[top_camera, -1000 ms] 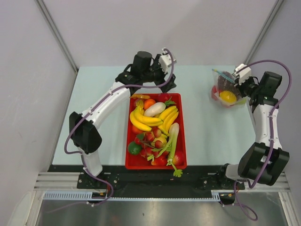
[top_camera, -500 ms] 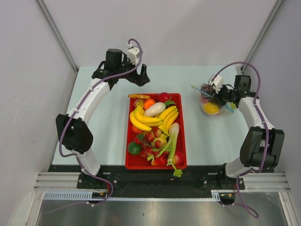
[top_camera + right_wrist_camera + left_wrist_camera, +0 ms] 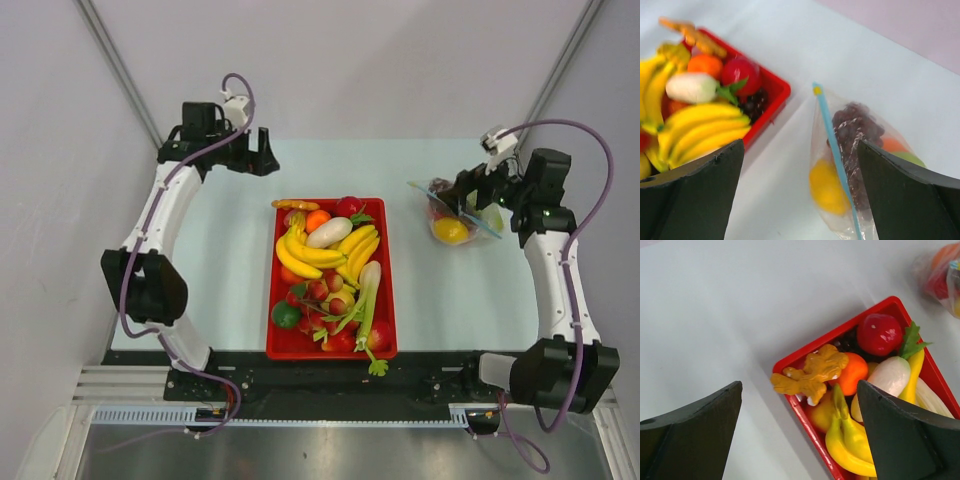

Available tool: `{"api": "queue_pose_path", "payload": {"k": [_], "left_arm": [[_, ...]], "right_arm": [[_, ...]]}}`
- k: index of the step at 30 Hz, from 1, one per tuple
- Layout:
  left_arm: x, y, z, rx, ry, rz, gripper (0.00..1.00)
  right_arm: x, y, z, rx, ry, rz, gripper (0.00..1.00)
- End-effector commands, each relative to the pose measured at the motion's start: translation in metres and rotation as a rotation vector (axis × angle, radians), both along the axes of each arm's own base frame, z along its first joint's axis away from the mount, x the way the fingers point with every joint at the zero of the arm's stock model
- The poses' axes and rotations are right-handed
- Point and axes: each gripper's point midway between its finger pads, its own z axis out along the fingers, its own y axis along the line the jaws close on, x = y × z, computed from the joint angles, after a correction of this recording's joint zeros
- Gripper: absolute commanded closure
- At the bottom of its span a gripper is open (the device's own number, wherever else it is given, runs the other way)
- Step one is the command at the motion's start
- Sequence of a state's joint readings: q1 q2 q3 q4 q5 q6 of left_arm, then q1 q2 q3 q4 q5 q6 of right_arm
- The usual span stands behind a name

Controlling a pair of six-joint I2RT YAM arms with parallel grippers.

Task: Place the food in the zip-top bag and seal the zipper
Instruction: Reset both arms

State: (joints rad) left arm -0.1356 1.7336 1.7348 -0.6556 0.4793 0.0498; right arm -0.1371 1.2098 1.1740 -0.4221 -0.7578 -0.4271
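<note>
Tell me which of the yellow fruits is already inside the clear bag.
The round lemon, lying in the zip-top bag beside purple grapes. The bananas are long and lie in the red tray.

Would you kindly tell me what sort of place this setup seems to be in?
Probably a robotics lab test cell: a left arm and right arm mounted at a pale table, plain panel walls closing it in, and a red tray of toy food with a bag nearby as props.
</note>
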Motion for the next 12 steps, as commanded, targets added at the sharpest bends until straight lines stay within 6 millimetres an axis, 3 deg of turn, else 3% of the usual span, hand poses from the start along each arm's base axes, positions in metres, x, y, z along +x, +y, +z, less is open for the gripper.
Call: {"api": "queue_pose_path", "payload": {"k": [1,7,8,12], "left_arm": [[0.001,0.036,0.046,-0.019,-0.085,0.103,0.0],[-0.005,0.07,0.045,0.061,-0.111,0.218,0.0],[-0.008,0.072,0.039,0.065,-0.097,0.224,0.0],[-0.006,0.087,0.048,0.099,-0.13,0.281,0.0]], "right_arm": [[0.035,-0.017,0.026,0.267,0.085,-0.162,0.0],[0.063,-0.045,0.02,0.36,0.142,-0.285,0.0],[0.067,-0.046,0.019,0.362,0.141,-0.289,0.0],[0.078,-0.049,0.023,0.368,0.128,-0.305,0.0]]}}
